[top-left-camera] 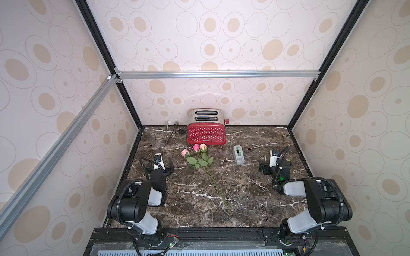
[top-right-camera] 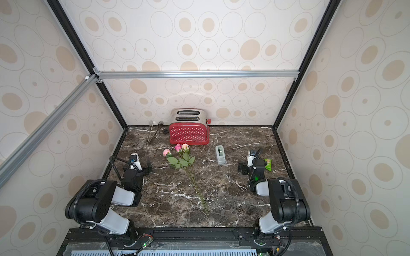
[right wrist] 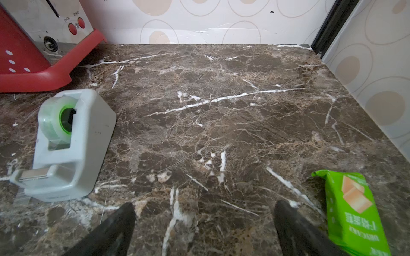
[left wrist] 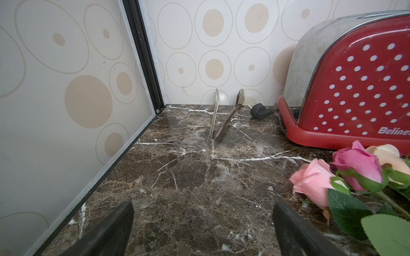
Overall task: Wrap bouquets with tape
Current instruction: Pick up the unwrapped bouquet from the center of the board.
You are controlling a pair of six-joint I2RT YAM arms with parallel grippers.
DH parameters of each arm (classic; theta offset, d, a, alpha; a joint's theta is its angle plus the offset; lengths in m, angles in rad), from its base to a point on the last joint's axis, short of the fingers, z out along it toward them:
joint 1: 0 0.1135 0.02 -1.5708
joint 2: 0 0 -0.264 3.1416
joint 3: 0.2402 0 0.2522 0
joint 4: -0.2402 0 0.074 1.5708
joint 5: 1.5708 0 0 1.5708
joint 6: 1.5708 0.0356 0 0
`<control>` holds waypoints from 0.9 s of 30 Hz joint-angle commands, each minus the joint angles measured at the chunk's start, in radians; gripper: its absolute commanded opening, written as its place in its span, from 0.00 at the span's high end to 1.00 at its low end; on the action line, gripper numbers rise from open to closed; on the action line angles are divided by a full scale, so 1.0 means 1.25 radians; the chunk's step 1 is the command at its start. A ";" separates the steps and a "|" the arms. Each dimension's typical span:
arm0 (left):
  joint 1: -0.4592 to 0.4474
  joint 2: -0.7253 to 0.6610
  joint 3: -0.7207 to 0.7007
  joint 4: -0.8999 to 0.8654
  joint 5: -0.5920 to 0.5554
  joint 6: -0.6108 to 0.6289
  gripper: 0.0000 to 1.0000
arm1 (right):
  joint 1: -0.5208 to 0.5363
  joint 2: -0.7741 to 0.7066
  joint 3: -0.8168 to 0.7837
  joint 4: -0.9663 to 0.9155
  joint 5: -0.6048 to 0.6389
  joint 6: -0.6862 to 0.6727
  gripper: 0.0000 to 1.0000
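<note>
The bouquets (top-left-camera: 199,160) (top-right-camera: 182,160) are three roses, two pink and one peach, lying loose on the dark marble table with their thin stems running toward the front. Their heads also show in the left wrist view as the bouquets (left wrist: 355,175). The tape (top-left-camera: 238,155) (top-right-camera: 220,154) (right wrist: 66,144) is a grey dispenser holding a pale green roll, standing to the right of the flowers. My left gripper (top-left-camera: 160,167) (top-right-camera: 138,167) (left wrist: 203,206) hovers open left of the rose heads, holding nothing. My right gripper (top-left-camera: 275,165) (top-right-camera: 253,166) (right wrist: 205,206) is open and holds nothing, right of the tape.
A red polka-dot toaster (top-left-camera: 206,133) (left wrist: 355,93) stands at the back wall, with metal tongs (top-left-camera: 168,135) (left wrist: 221,119) and a black plug (left wrist: 260,112) to its left. A bright green packet (top-right-camera: 268,164) (right wrist: 352,210) lies beside my right gripper. Enclosure walls close in both sides.
</note>
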 commanded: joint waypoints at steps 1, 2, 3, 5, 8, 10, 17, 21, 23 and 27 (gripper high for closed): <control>-0.002 -0.001 0.002 0.031 -0.004 0.018 0.02 | 0.002 -0.006 0.012 0.002 0.002 -0.005 0.00; -0.002 -0.001 0.002 0.030 -0.003 0.018 0.02 | 0.002 -0.006 0.012 0.003 0.003 -0.005 0.00; -0.002 -0.001 0.002 0.030 -0.003 0.019 0.02 | 0.002 -0.006 0.012 0.002 0.002 -0.005 0.00; -0.003 -0.001 0.002 0.030 -0.003 0.019 0.02 | 0.002 -0.006 0.012 0.002 0.002 -0.005 0.00; -0.003 -0.001 0.002 0.030 -0.003 0.018 0.02 | 0.002 -0.006 0.012 0.002 0.003 -0.005 0.00; -0.002 -0.001 0.002 0.029 -0.003 0.018 0.01 | 0.001 -0.006 0.012 0.002 0.002 -0.005 0.00; -0.002 -0.001 0.004 0.026 -0.003 0.016 0.02 | 0.002 -0.006 0.012 0.001 0.003 -0.004 0.00; 0.002 -0.001 0.006 0.020 0.001 0.013 0.02 | 0.003 -0.006 0.012 0.002 0.003 -0.005 0.00; 0.007 -0.002 0.008 0.014 0.008 0.008 0.02 | 0.002 -0.007 0.011 0.002 0.003 -0.005 0.00; 0.010 -0.036 0.020 -0.028 -0.036 -0.012 0.02 | 0.002 -0.028 0.000 0.020 0.023 0.003 0.00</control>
